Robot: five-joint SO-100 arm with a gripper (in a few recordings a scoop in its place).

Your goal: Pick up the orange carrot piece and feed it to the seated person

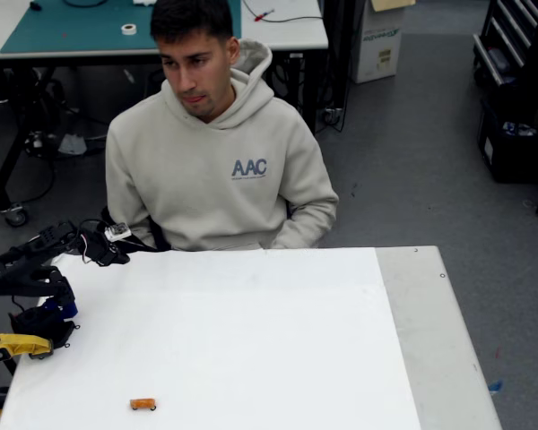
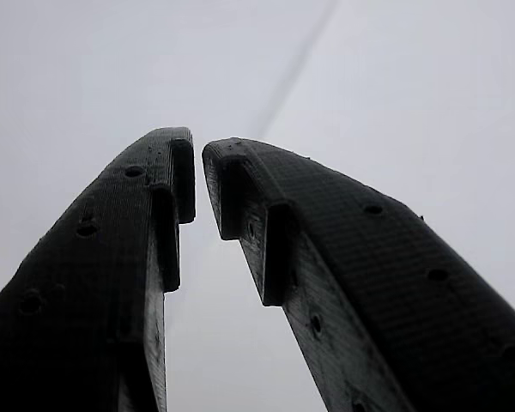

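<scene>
Clearly, in the wrist view the two black fingers stand almost closed, a narrow gap between their tips and nothing held. In the fixed view the orange carrot piece lies on the white table, well apart from the fingers and nearer the camera. The seated person sits just beyond them, behind the table.

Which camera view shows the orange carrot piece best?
The fixed view shows it best: the orange carrot piece lies alone on the white table, near the front edge, far from the gripper. The wrist view gives nothing of it; there the gripper has its fingers nearly together over a plain pale surface.
</scene>
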